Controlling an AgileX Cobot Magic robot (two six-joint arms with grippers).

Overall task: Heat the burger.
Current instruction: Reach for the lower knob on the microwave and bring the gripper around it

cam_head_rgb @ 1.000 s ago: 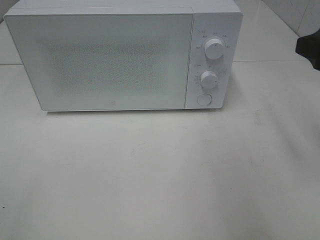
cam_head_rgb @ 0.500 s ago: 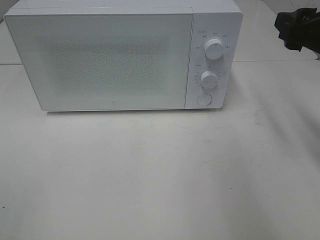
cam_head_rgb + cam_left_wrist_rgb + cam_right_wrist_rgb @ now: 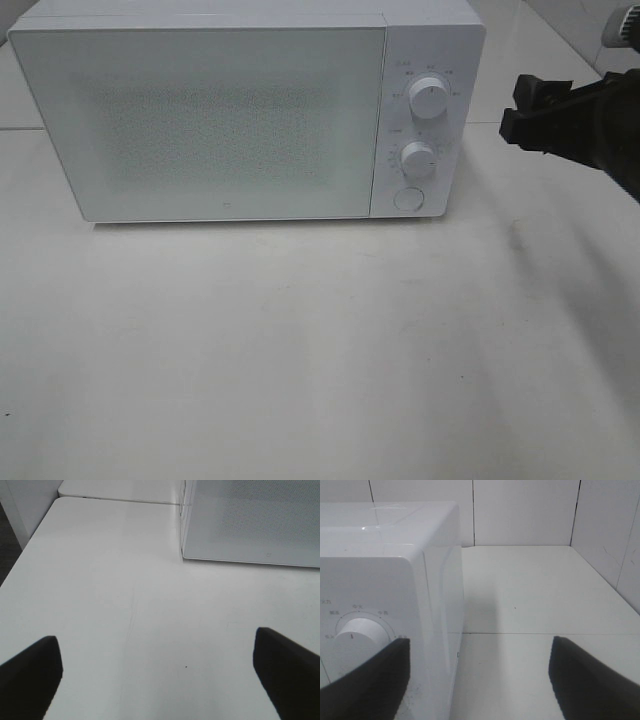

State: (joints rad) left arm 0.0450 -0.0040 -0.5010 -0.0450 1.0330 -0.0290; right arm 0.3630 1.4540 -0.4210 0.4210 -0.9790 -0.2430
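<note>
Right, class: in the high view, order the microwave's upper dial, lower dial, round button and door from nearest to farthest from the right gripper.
From the right gripper, at the right:
1. Upper dial, top of the control panel.
2. Lower dial, just below it.
3. Round button, bottom of the panel.
4. Door, left of the panel.

Your microwave (image 3: 245,110) looks like smooth glossy white plastic, door (image 3: 200,130) finely speckled; bench (image 3: 300,350) is smooth with a soft sheen, right claw (image 3: 512,108) matt black.
</note>
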